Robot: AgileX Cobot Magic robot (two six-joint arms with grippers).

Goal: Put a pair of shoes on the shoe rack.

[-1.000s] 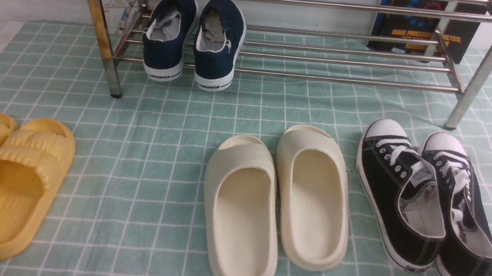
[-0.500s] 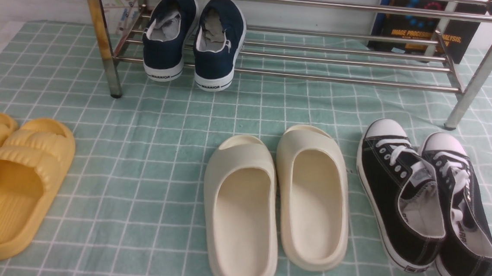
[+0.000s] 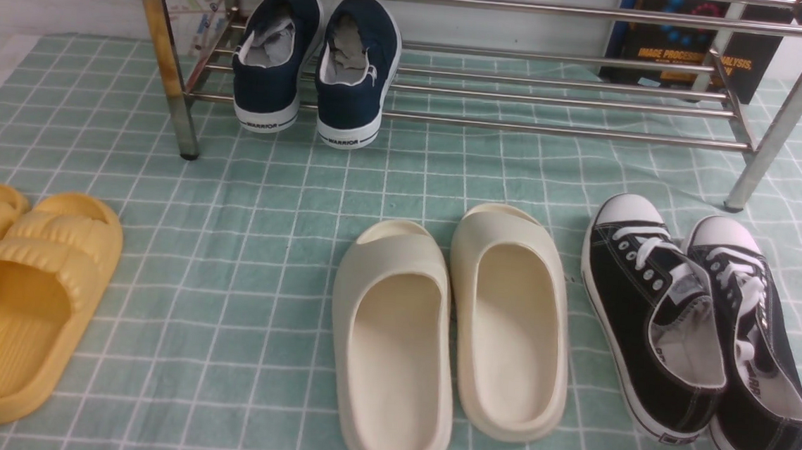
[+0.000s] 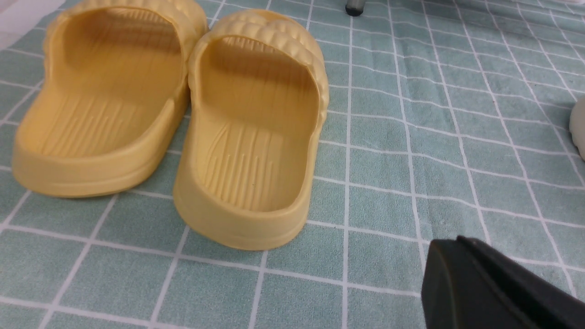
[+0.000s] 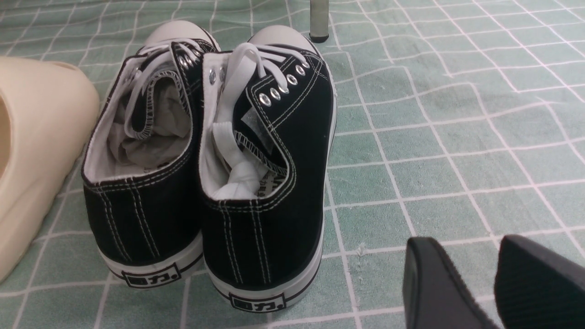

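The pair of navy slip-on shoes, one beside the other, stands on the lower bars of the steel shoe rack at its left end, heels with "WARRIOR" facing me. Both shoes are upright and side by side. My left gripper hovers low over the cloth near the yellow slides, fingers pressed together and empty. My right gripper hovers over the cloth beside the black sneakers, with a gap between its fingers and nothing in it. Neither gripper is near the rack.
Yellow slides lie at front left, cream slides in the middle, black lace-up sneakers at front right, all on the green checked cloth. A dark book stands behind the rack. Rack legs rest on the cloth.
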